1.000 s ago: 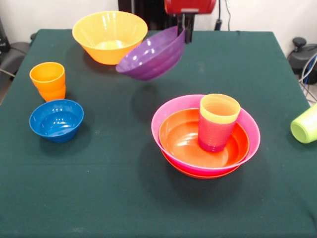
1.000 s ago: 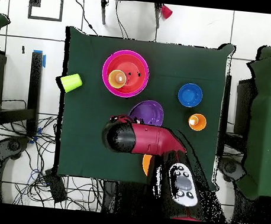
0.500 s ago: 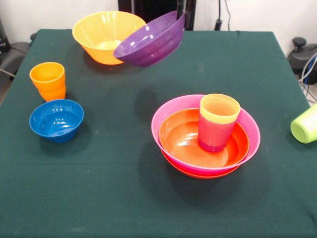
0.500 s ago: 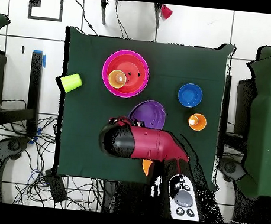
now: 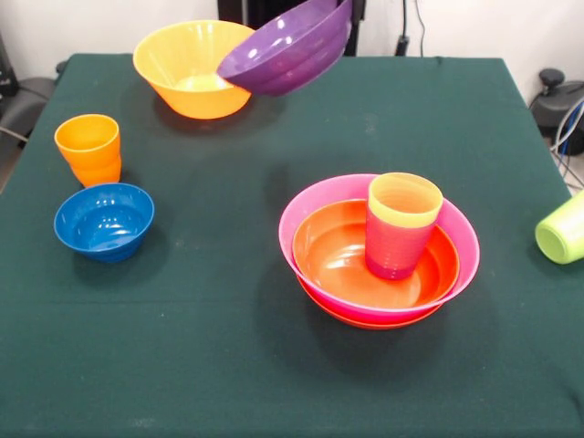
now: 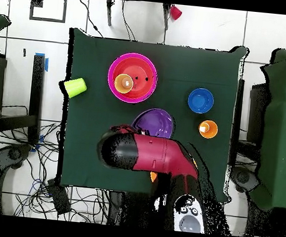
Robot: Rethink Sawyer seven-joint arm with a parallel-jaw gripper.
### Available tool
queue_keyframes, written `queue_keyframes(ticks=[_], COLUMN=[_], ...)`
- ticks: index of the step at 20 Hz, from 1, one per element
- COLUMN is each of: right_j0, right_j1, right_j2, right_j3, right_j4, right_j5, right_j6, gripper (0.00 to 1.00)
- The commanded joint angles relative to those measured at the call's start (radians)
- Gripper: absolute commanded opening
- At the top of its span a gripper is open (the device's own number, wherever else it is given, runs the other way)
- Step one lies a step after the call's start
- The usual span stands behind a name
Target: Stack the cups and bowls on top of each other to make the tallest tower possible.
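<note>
The purple bowl (image 5: 287, 50) hangs tilted in the air above the table's far side, in front of the large yellow-orange bowl (image 5: 187, 68). My gripper (image 5: 350, 11) is shut on its right rim at the picture's top edge. In the overhead view the red arm (image 6: 145, 154) covers the gripper and part of the purple bowl (image 6: 154, 121). The tower (image 5: 379, 255) is a pink bowl (image 5: 315, 205) nested with red-orange bowls (image 5: 338, 260). A yellow cup set in a red cup (image 5: 401, 224) stands inside it. The tower (image 6: 132, 78) lies in front of the arm.
An orange cup (image 5: 88, 146) stands at the left with the small blue bowl (image 5: 103, 222) in front of it. A lime green cup (image 5: 564, 230) lies on its side at the right edge. Cables and chairs surround the table (image 6: 88, 131).
The purple bowl has risen in the gripper's hold and shifted a little to the right in the front view. The gripper has drawn up to the top edge.
</note>
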Motion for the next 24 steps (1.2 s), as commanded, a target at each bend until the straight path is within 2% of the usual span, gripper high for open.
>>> queue_keyframes(ticks=[1,5,12,15,24], right_j0=[0.065,0.08,0.087,0.104,0.102], right_j1=[-0.035,-0.059,-0.116,-0.105,-0.025], right_j2=[0.024,0.012,0.024,0.019,0.034], right_j3=[-0.031,-0.055,-0.091,-0.141,-0.268], right_j4=[0.045,0.049,0.103,0.09,0.085], right_j5=[0.158,0.212,0.331,0.351,0.38], right_j6=[0.141,0.139,0.129,0.15,0.138], gripper=[0.0,0.0,0.0,0.0,0.0])
